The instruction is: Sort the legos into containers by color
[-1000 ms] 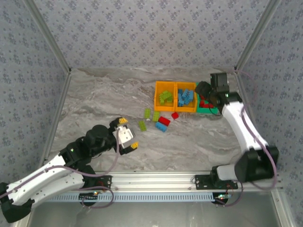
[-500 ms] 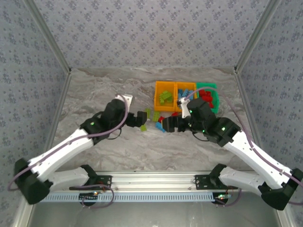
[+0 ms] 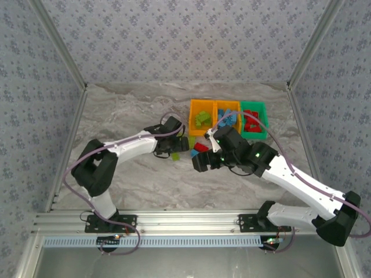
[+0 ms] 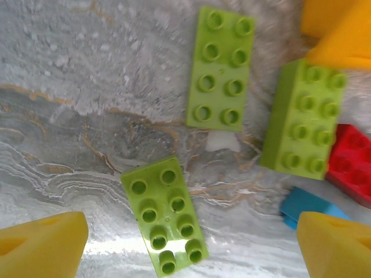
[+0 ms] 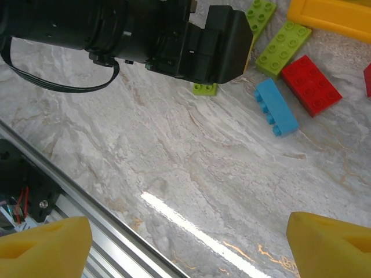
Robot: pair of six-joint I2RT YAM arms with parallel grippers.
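Swinging inward since a second ago, both arms are converging on the loose legos lying on the desk just below the containers at upper centre. The left hand is hovering released over a lime brick, and the right hand is hanging released, empty. Pickups of these leftovers are looking imminent.

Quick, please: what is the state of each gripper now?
Left gripper: open, empty, over a lime green studded plastic brick.
Right gripper: open, empty.
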